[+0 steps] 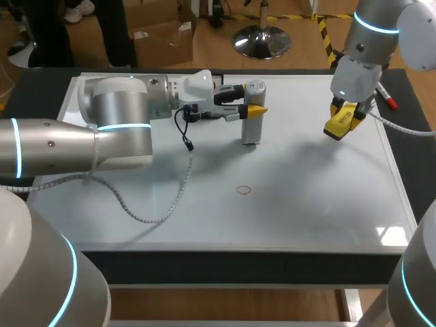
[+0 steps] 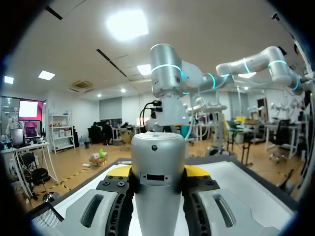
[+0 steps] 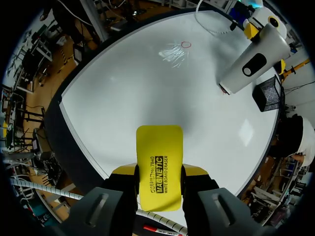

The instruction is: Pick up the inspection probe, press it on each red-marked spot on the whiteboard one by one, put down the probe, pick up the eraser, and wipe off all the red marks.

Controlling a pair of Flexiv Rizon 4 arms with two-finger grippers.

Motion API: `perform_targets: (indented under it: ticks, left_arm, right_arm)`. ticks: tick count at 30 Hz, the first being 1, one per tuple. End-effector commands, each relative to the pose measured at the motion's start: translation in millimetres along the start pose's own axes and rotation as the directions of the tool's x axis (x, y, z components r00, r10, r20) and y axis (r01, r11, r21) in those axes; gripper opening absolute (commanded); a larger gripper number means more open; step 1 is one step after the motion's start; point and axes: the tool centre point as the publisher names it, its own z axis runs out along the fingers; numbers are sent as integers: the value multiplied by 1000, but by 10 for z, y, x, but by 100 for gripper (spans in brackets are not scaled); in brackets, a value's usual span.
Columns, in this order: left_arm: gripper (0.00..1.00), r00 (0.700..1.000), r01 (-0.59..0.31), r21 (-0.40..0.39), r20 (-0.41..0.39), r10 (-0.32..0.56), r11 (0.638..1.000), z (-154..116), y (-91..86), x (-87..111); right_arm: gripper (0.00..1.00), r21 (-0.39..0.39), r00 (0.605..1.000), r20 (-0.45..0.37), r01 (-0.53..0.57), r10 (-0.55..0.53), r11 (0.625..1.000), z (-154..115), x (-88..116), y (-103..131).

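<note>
1. Eraser [image 3: 158, 147], yellow, is pinched by its two long sides between the right gripper's [image 3: 158, 170] fingers. Its free end juts out past the tips, and it hangs above the whiteboard [image 1: 313, 204] near the far right corner.
2. Across the board, the left gripper [image 2: 158, 171] is clamped on the probe [image 2: 158, 152]. The probe is a silver cylinder held upright at the far middle, and I cannot tell whether its base touches the surface.
3. One red ring [image 1: 244, 190] shows at mid-board, nearer the front than the probe and well apart from both tools. I can make out another red mark at the base of the probe.
4. With the eraser already in hand, wiping looks like the step to prepare.
   - Lay the eraser's working face flat on the board rather than on one edge.
   - Press evenly and sweep in short overlapping strokes that run right across the ring.
   - Because the eraser is gripped only at its sides, a hard push could twist it between the fingers.
5. Room for moving:
   - Bare board lies between the eraser and the ring, and a diagonal path toward the front passes beside the probe without nearing it.
   - The left arm's cable [image 1: 145, 219] loops on the board to the ring's left, so strokes should end short of it.
   - A red marker [image 1: 386, 97] lies at the right edge, close to the right arm. Any lift or retreat should go up and inward, away from the marker and the edge.
</note>
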Motion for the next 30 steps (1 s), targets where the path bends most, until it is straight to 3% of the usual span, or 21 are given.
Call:
perform_targets:
  ticks: [1,12,30]
  left_arm:
    - [0,1000,1,1,-4,-1,1000,-3,25,-24]
    - [0,1000,10,-1,-16,-10,1000,-48,105,-46]
    - [0,1000,7,2,-6,-7,1000,-89,72,-44]
  right_arm:
    - [0,1,1000,-4,2,-2,1000,-6,-3,-9]
    - [0,1,1000,-4,2,-2,1000,-6,-3,-9]
    - [0,1,1000,-4,2,-2,1000,-6,-3,-9]
